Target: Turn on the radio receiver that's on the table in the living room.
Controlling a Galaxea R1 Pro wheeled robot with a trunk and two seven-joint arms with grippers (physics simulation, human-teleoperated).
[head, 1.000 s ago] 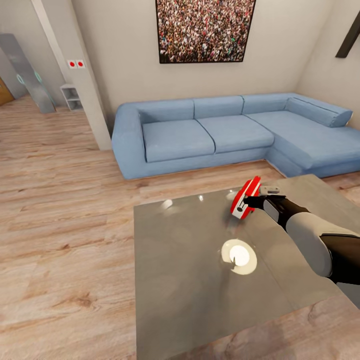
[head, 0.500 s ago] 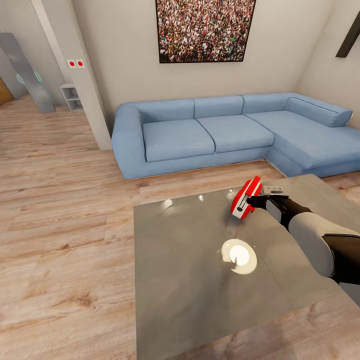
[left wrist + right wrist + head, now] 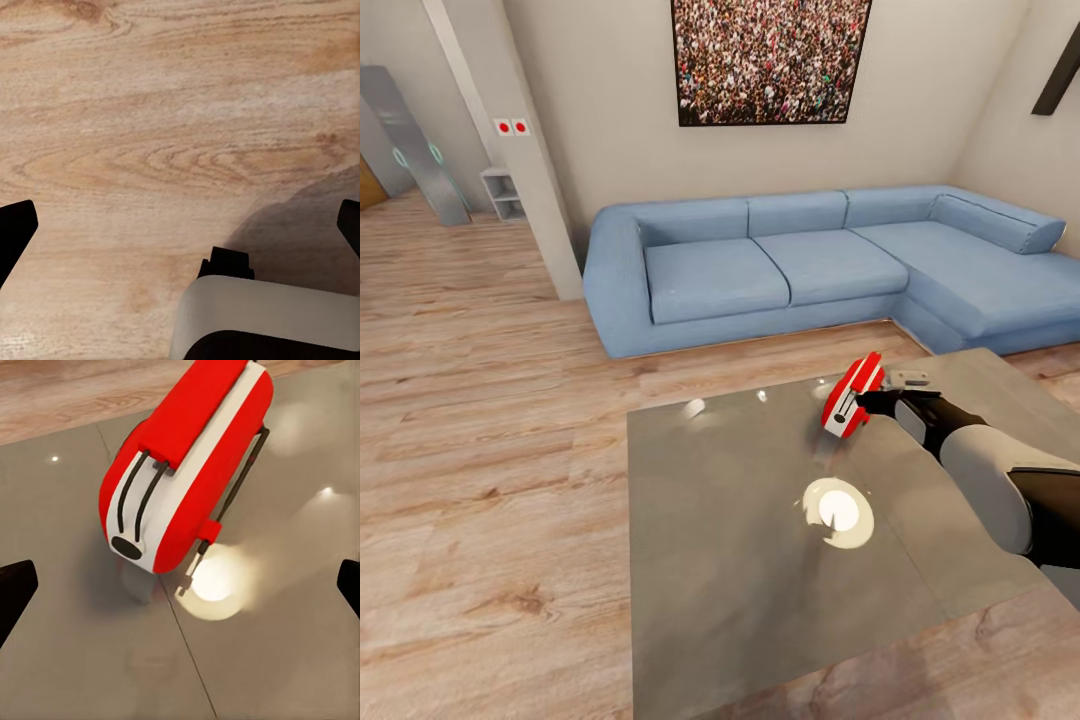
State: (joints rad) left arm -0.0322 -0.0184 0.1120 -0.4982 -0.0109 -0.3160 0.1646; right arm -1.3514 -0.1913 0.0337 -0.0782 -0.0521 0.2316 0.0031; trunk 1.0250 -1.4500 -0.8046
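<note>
The red radio receiver [image 3: 852, 396] with its white edge band stands tilted on the far right part of the glossy grey table [image 3: 740, 540]. My right gripper [image 3: 866, 403] sits right beside it on its right side. In the right wrist view the radio receiver [image 3: 187, 465] lies ahead of the right gripper [image 3: 184, 585]. The two fingertips [image 3: 16, 589] stand wide apart at the picture's edges, open and touching nothing. The left gripper [image 3: 180, 225] is open too, over wood floor, and is out of the head view.
A blue sectional sofa [image 3: 810, 260] stands behind the table, under a framed crowd picture [image 3: 770, 60]. A lamp's bright reflection [image 3: 838, 512] shows on the tabletop. A beige pillar [image 3: 510, 150] and a white shelf [image 3: 500, 192] are at the far left. Part of the robot's body [image 3: 262, 315] shows below the left gripper.
My right gripper has drawn back slightly to the right, away from the radio receiver. The radio receiver has stayed tilted in about the same spot.
</note>
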